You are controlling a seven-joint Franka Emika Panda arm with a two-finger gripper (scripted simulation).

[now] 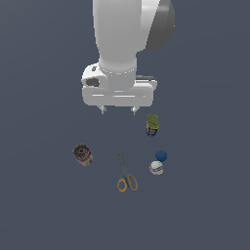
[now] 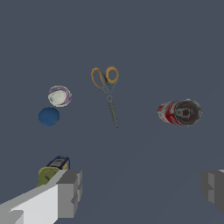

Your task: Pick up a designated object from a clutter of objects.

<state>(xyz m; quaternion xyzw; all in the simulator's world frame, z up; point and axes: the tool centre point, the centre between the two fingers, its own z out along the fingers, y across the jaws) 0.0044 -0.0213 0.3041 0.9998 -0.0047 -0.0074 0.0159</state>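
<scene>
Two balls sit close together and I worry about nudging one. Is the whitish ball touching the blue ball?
Cannot tell. In both views the whitish ball and the blue ball meet edge to edge; neither shows a clear gap or contact.

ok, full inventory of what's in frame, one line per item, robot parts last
whitish ball: 1, whitish with a purple-blue band, exterior view's right, touching or nearly touching the blue ball
blue ball: 1, plain dark blue, just beyond the whitish ball toward the arm
scissors: 1, yellow handles, grey blades, centre, closed, blades pointing toward the arm
red-and-white can: 1, red and white, standing upright, exterior view's left
olive-yellow and blue can: 1, olive-yellow and blue, standing upright, nearest the arm, exterior view's right
floor: 1, dark grey-blue, under everything
arm: 1, white
gripper: 1, white body, grey fingers, open, holding nothing, above the clutter
</scene>
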